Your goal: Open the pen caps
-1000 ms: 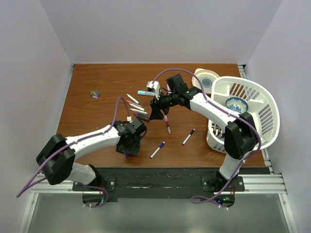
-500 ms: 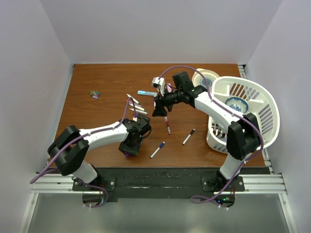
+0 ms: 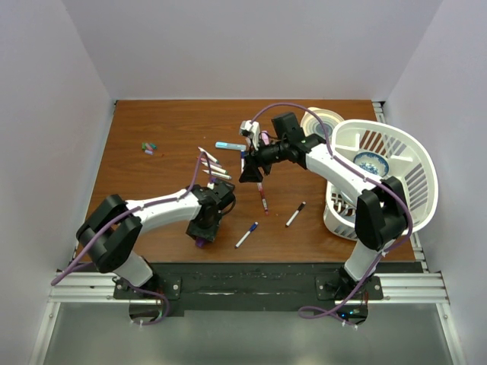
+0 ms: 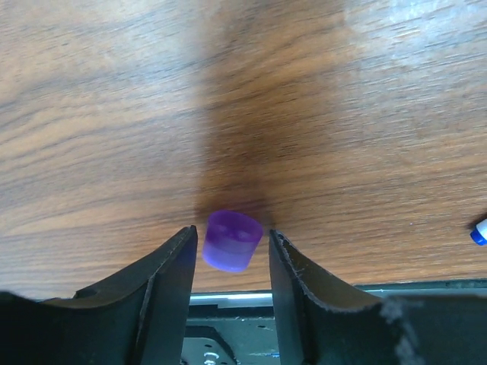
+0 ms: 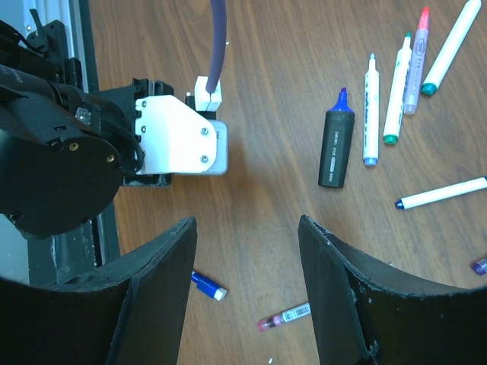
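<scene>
Purple plastic sits between the fingers of the left gripper (image 4: 230, 233): a loose purple cap (image 4: 232, 242), off its pen, resting on the wooden table (image 3: 152, 190) near the front edge. The jaws stand apart on either side of it with a sliver of wood showing each way, so the cap is bracketed, not clamped. The right gripper (image 5: 245, 222) hangs over the middle of the table, jaws wide and empty.

The task looks well underway. A small heap of loose caps (image 3: 149, 147) lies at the far left, well apart from the pens. In the right wrist view several pens show bare tips: the black highlighter (image 5: 335, 147) and the thin white barrels (image 5: 370, 110) beside it.

Three pens lying singly nearer the arms seem to be left: a blue-ended pen (image 3: 246, 235), a black-ended pen (image 3: 295, 214) and a red-ended pen (image 3: 263, 199). Their ends are too small from above to be sure, but they look capped.
</scene>
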`<move>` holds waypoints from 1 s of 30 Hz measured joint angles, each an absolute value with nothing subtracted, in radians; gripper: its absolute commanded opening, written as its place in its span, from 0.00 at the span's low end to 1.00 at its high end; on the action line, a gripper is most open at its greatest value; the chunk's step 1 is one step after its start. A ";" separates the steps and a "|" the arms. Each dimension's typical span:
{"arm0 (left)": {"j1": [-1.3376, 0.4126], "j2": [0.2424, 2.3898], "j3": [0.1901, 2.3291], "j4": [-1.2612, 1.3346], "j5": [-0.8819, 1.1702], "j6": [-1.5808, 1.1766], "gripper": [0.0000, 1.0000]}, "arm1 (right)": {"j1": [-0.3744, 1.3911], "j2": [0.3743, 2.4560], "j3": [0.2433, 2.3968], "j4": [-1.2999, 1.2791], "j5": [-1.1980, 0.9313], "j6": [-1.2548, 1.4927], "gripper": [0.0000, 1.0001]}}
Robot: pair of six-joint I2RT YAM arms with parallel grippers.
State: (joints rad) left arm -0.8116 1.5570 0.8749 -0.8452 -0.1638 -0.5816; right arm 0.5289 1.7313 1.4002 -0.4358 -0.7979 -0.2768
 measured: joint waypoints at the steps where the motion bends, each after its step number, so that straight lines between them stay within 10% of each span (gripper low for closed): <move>1: -0.812 1.557 0.873 -0.840 -0.160 -0.582 0.45 | 0.529 1.731 1.400 -0.435 -0.801 -0.277 0.60; 15: -0.770 1.551 0.844 -0.804 -0.087 -0.585 0.01 | 0.516 1.720 1.397 -0.432 -0.808 -0.272 0.60; 30: -0.073 1.661 1.092 -0.486 0.026 -0.534 0.01 | 0.488 1.680 1.370 -0.395 -0.861 -0.247 0.61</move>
State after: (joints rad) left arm -0.0731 1.6608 1.0920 -0.4862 0.0261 -0.5343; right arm 0.4877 1.6798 1.3701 -0.3946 -0.8608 -0.2470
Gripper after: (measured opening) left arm 0.346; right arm 0.601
